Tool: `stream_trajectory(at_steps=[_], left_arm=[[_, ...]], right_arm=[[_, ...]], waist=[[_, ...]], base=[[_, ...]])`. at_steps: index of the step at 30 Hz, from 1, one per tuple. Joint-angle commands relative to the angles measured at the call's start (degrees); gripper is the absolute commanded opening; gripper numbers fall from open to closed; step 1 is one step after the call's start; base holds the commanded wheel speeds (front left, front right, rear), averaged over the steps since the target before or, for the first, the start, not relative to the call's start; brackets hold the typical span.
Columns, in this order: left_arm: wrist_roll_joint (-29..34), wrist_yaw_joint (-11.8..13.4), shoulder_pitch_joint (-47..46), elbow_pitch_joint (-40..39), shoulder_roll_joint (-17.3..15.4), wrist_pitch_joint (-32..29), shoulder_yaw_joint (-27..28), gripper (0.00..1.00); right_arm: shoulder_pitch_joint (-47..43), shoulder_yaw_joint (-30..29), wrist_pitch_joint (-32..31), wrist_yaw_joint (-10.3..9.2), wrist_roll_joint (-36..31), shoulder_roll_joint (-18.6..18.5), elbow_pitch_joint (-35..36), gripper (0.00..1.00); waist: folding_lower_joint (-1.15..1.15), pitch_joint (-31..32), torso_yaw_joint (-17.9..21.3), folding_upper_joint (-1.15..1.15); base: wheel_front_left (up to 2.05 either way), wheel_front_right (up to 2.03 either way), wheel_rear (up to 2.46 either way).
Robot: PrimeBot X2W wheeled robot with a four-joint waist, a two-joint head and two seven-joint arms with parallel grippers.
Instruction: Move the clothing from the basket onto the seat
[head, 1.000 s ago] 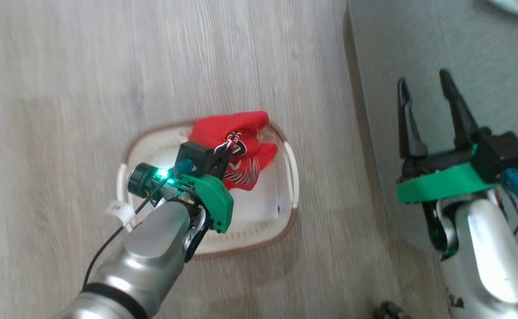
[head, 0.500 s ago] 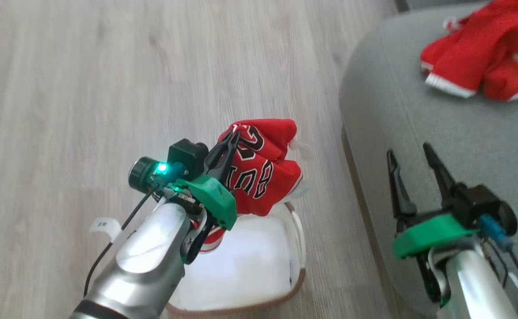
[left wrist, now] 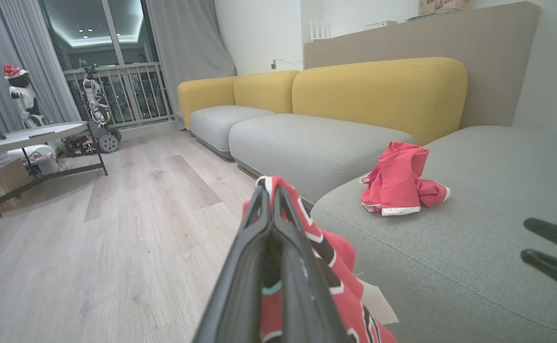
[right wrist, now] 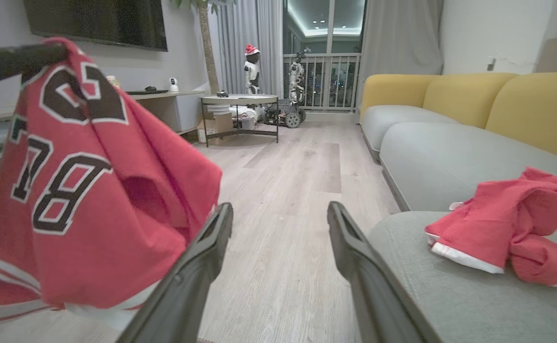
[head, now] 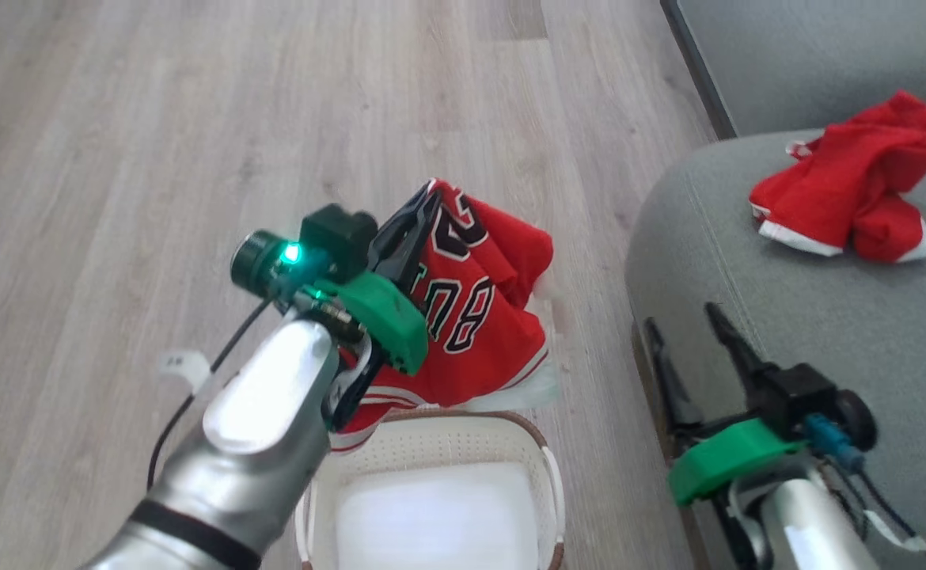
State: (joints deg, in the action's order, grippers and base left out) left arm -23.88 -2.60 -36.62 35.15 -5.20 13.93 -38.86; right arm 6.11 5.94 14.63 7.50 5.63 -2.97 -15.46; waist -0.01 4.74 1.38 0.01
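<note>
left gripper (head: pixel 430 198) clenched on the red jersey (head: pixel 480 342), black white-outlined letters showing, hanging crumpled above the basket (head: pixel 463 431).

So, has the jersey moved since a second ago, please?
Yes: the jersey has risen out of the basket, hanging from the left end effector.

The head view's bottom edge cuts off the cream basket (head: pixel 441 442), its near half unseen. The left claw (head: pixel 425 206) and silver forearm (head: pixel 265 427) cover the red jersey (head: pixel 479 332)'s left side; folds break its lettering. The right claw (left wrist: pixel 528 240) runs off the left wrist view's right edge.
</note>
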Motion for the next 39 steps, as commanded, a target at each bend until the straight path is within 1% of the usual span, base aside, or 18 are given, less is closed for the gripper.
stream_trajectory(at_steps=[1, 5, 6, 7, 11, 17, 23, 27, 28, 29, 30, 31, 35, 39], left_arm=[[-0.08, -0.42, -4.93, -1.37, -0.72, -0.32, 1.68, 0.00], [-0.53, -1.18, -6.93, -0.47, -0.02, -1.77, 0.83, 0.00], [-0.69, -1.55, -7.86, -0.16, 0.30, -2.27, 0.32, 0.00], [-0.76, -1.71, -8.28, -0.05, 0.46, -2.42, 0.06, 0.00], [-1.12, -2.05, -9.58, 0.02, 1.04, -2.55, -0.78, 0.00], [-1.58, -2.10, -10.29, -0.57, 1.67, -2.36, -2.24, 0.00], [-2.21, -1.98, -10.09, -1.66, 2.05, -2.17, -4.09, 0.00], [-2.97, -1.89, -9.58, -2.16, 2.16, -2.03, -5.03, 0.00], [-3.16, -1.80, -9.40, -2.21, 2.18, -2.01, -5.22, 0.00], [-3.33, -1.68, -9.23, -2.21, 2.20, -2.00, -5.38, 0.00], [-3.48, -1.54, -9.05, -2.18, 2.21, -1.99, -5.51, 0.00], [-3.68, -1.41, -8.85, -2.08, 2.21, -1.98, -5.58, 0.00], [-4.19, -1.01, -8.21, -1.49, 2.23, -1.90, -5.60, 0.00], [-4.78, -0.55, -7.09, -0.38, 1.90, -1.67, -5.38, 0.00]], right_arm=[[2.74, 2.36, 0.37, -0.01, 0.56, 0.09, 1.41, 1.00], [4.23, 6.38, 0.37, -0.01, 1.46, 0.09, 0.09, 1.00], [5.28, 8.70, 0.37, -0.01, 1.91, 0.09, -0.75, 1.00], [5.88, 9.82, 0.37, -0.01, 2.08, 0.09, -1.28, 1.00], [9.16, 13.17, 0.37, -0.01, 1.85, 0.09, -3.76, 1.00], [15.14, 18.31, 0.37, -0.01, 2.30, 0.09, -10.08, 1.00], [21.55, 25.51, 0.15, -0.01, 7.33, -0.16, -18.58, 1.00], [24.73, 30.35, 0.21, -0.01, 12.12, -0.11, -21.78, 1.00], [25.43, 31.27, 0.24, -0.01, 12.99, -0.10, -22.25, 0.80], [26.04, 32.07, 0.26, -0.01, 13.67, -0.09, -22.69, 0.40], [26.57, 32.65, 0.28, -0.01, 14.25, -0.09, -23.07, 0.22], [27.01, 33.11, 0.31, -0.01, 14.68, -0.08, -23.30, 0.00], [27.71, 33.08, 0.34, -0.01, 15.46, -0.11, -22.63, 0.00], [27.46, 31.73, 0.35, -0.01, 15.21, -0.78, -20.77, 0.00]], waist=[[0.01, 0.88, -0.76, -0.01], [0.01, 1.81, -1.38, -0.01], [0.01, 2.16, -1.64, -0.01], [0.01, 2.32, -1.78, -0.01], [0.01, 2.72, -2.34, -0.01], [0.01, 3.09, -3.36, -0.01], [0.01, 3.13, -4.59, -0.01], [0.01, 3.07, -5.31, -0.01], [0.01, 3.04, -5.48, -0.01], [0.01, 3.02, -5.63, -0.01], [0.01, 2.98, -5.77, -0.01], [0.01, 2.96, -5.89, -0.01], [0.01, 2.87, -6.06, -0.01], [0.01, 2.86, -5.87, -0.01]], base=[[0.00, 0.00, 0.00], [0.00, 0.00, 0.00], [0.00, 0.00, 0.00], [0.00, 0.00, 0.00], [0.00, 0.00, 0.00], [0.00, 0.00, 0.00], [0.00, 0.00, 0.00], [0.00, 0.00, 0.00], [0.00, 0.00, 0.00], [0.00, 0.00, 0.00], [0.00, 0.00, 0.00], [0.00, 0.00, 0.00], [0.00, 0.00, 0.00], [0.00, 0.00, 0.00]])
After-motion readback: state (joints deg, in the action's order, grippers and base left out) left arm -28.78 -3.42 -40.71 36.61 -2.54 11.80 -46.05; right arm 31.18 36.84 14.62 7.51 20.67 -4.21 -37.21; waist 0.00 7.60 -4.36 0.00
